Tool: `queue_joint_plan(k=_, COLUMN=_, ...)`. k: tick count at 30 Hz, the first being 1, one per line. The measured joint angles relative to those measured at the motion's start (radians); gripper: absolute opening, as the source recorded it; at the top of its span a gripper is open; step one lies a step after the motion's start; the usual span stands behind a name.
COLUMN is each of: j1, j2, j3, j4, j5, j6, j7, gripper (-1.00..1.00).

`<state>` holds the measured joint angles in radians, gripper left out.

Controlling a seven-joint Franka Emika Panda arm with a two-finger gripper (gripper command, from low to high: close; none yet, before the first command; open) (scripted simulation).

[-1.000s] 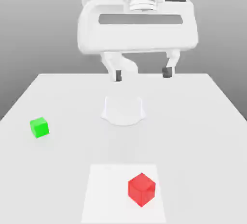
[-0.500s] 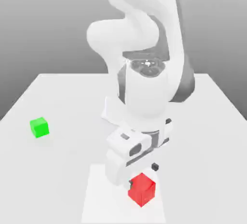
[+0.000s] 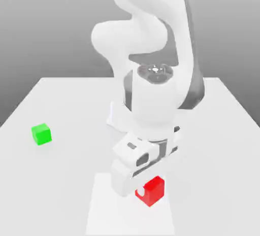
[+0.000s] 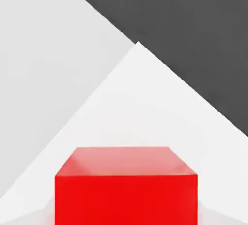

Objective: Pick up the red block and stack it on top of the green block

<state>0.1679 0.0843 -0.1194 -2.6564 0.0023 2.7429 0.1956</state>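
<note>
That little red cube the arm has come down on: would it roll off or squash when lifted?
Probably neither. The red block has flat faces and sharp edges, so it should sit still, not roll. It looks rigid and keeps its shape under the gripper. Its smooth matte faces might slip slightly in a weak grip.

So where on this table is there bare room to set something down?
Bare table lies all around the green block, and along the exterior view's right edge. It is crowded at the near middle, where the gripper is shut on the red block over the paler square patch.
</note>
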Motion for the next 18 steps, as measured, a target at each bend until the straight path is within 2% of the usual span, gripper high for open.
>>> queue_joint_plan(k=7, j1=-0.300, j2=-0.152, j3=-0.123, j4=-0.067, j5=-0.150, j6=-0.065, j7=0.241, gripper=-1.00)
queue_joint_plan(k=18, j1=-0.700, j2=-0.327, j3=-0.314, j4=-0.190, j5=-0.291, j6=-0.108, j7=0.563, gripper=-1.00)
